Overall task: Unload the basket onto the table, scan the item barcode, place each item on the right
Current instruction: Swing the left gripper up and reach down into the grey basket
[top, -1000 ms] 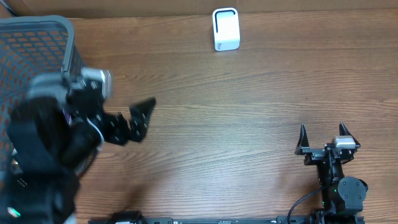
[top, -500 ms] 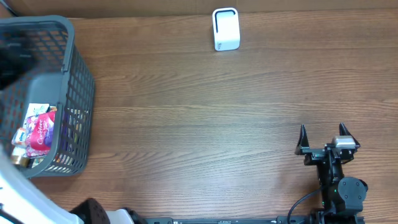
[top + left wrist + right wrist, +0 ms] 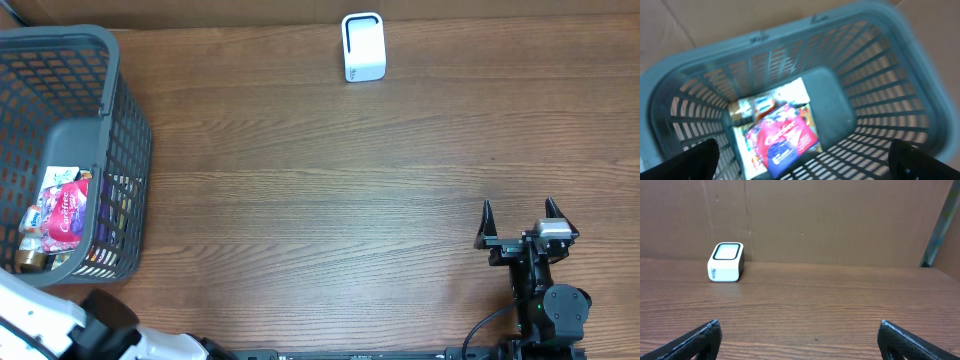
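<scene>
**Overhead view.** The right tool [image 3: 519, 207] sits near the front right edge of the desk [image 3: 350, 180]. Its two fingers are spread wide, holding nothing and touching nothing. Of the left arm [image 3: 55, 322] only a white-and-black part shows at the lower left corner, and its tool lies outside this view. A grey mesh basket [image 3: 128, 150] stands at the left edge of the desk. A red-and-purple packet [image 3: 68, 213] lies inside it among other small goods. A white scanner [image 3: 363, 46] stands upright at the far edge, well apart from both the basket and the right tool.

**Left wrist view.** The left tool [image 3: 802, 159] hangs above the basket [image 3: 890, 70] and looks down into it. Its fingers show in the two lower corners, fully spread and empty. The red-and-purple packet [image 3: 787, 142] lies flat on the basket floor with its printed face up and pale script lettering across it. It partly overlaps a pale packet [image 3: 785, 97]. The picture is blurred, so no barcode can be made out.

**Right wrist view.** The right tool [image 3: 800, 339] shows its fingers in the lower corners, wide apart, low over the desk [image 3: 815, 305]. The scanner [image 3: 726, 262] stands far off to the left, showing its white side face and dark-rimmed top. A cardboard wall [image 3: 840, 220] rises just behind it.
</scene>
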Controlling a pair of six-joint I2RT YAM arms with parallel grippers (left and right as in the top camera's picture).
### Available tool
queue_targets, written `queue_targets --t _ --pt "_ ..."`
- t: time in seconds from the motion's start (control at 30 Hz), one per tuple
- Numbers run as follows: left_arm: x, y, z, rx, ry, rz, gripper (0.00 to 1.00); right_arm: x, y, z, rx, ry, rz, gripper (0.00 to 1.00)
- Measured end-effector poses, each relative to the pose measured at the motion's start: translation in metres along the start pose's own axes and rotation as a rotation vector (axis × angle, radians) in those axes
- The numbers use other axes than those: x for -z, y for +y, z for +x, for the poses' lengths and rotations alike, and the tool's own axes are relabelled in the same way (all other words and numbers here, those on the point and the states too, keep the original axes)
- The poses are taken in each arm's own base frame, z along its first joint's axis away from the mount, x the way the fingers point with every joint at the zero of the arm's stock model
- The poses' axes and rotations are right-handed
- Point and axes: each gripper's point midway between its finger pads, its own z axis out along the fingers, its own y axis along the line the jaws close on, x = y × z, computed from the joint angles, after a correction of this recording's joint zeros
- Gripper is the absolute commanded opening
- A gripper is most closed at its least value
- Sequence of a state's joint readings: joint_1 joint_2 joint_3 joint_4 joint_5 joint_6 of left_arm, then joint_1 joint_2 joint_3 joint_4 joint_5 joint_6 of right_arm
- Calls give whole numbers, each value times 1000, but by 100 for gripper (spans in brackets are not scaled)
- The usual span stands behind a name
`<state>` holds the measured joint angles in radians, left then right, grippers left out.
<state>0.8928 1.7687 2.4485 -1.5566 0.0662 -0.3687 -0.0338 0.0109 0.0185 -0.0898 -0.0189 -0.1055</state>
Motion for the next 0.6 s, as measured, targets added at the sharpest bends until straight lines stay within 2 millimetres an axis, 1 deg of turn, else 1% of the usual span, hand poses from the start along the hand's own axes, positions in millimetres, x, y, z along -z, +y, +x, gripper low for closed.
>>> queue_targets --t 0.07,0.2,0.23,0.27,0.4,0.5,0.6 --pt "-18 6 7 4 61 -36 100 0 0 0 -1 0 0 100" --pt "-53 20 31 12 227 -111 100 0 0 0 0 0 0 100" --pt "-61 21 34 10 254 -119 100 0 0 0 -1 1 0 100" --pt "-74 21 37 -7 289 -115 100 0 0 0 0 0 0 100" --pt "-108 14 55 -61 416 -53 100 0 0 0 -1 0 0 100" --pt "-124 11 66 -94 481 -15 100 0 0 0 -1 0 0 100" --pt "-133 12 70 -123 507 -8 100 0 0 0 -1 0 0 100"
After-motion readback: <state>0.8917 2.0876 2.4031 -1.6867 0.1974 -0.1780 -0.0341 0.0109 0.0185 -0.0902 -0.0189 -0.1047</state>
